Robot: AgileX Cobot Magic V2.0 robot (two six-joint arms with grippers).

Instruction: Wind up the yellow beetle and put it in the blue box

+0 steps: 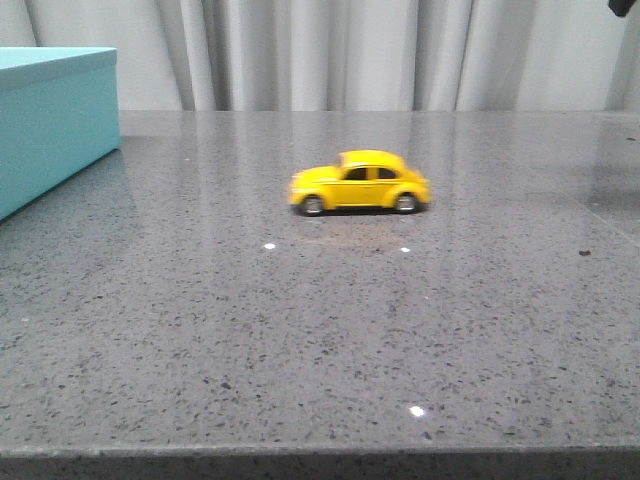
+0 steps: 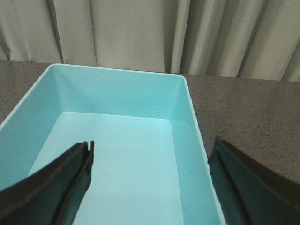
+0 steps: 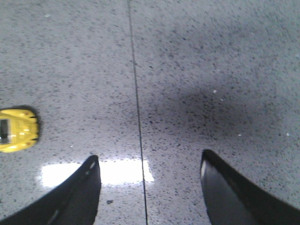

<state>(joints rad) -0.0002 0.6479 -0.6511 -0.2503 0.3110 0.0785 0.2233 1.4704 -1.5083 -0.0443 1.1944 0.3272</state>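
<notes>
Grey speckled table (image 1: pixel 300 340) held yellow beetle (image 1: pixel 360 182) mid-surface, blue box (image 1: pixel 50 120) at 9 o'clock; both grippers gaped empty.

A grey speckled stone table (image 1: pixel 300 340) carried the yellow beetle (image 1: pixel 360 182) near its middle and the blue box (image 1: pixel 50 120) at its left edge.

Black, smooth, curved fingers (image 2: pixel 61 183) on each claw (image 3: pixel 147 187)
</notes>
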